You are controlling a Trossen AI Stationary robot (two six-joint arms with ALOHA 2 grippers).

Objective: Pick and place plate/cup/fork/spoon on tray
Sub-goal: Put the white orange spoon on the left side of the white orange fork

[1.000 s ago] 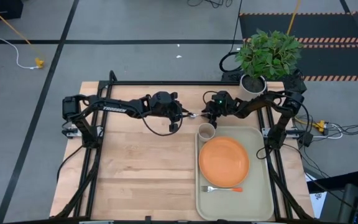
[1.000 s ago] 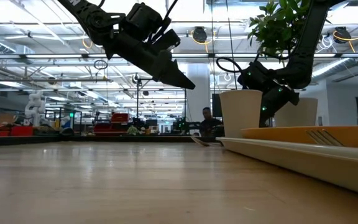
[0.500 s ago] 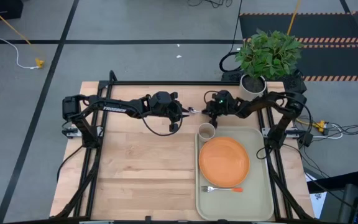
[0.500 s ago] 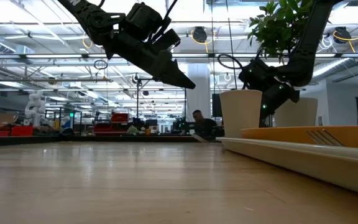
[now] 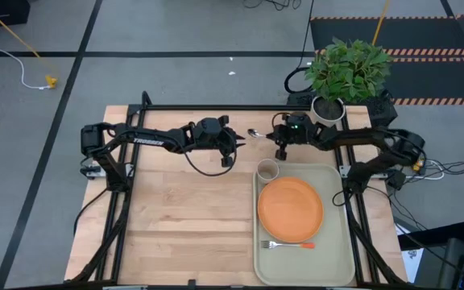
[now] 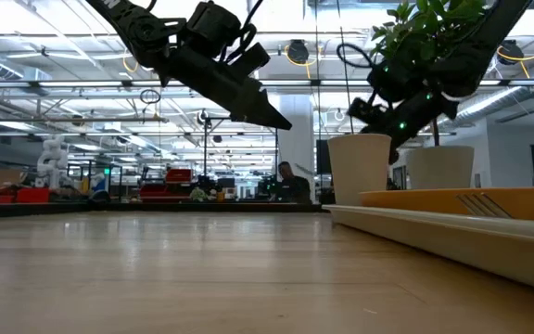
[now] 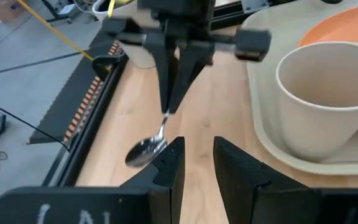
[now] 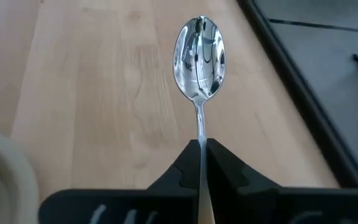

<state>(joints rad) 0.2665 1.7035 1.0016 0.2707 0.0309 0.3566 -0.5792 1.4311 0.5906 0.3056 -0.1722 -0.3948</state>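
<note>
My right gripper (image 5: 269,135) is shut on the silver spoon (image 5: 254,133) above the table's far middle. The spoon's round bowl (image 8: 199,56) sticks out ahead of the fingers. My left gripper (image 5: 237,145) is open and empty, just left of the spoon and pointing at it (image 7: 145,151). The pale tray (image 5: 343,242) lies at the right. It holds the orange plate (image 5: 290,208), the beige cup (image 5: 267,170) at its far left corner, and the fork (image 5: 288,244) near the plate's near rim. My right gripper pinches the spoon's thin stem (image 8: 199,134), just behind the bowl, between its two fingers. The handle runs back along the fingers. The fingers point toward the table's left, slanting down. The spoon is lifted clear of the table, bowl foremost.
A white pot with a green plant (image 5: 329,106) stands at the table's far right, close behind my right arm. Bare wooden tabletop (image 5: 184,217) spreads left of the tray. In the low view a person (image 6: 290,181) shows in the room far behind the table.
My right gripper has gone up and a little toward the far right with the spoon. The spoon lay on the table by the tray's far left corner and is now lifted clear.
</note>
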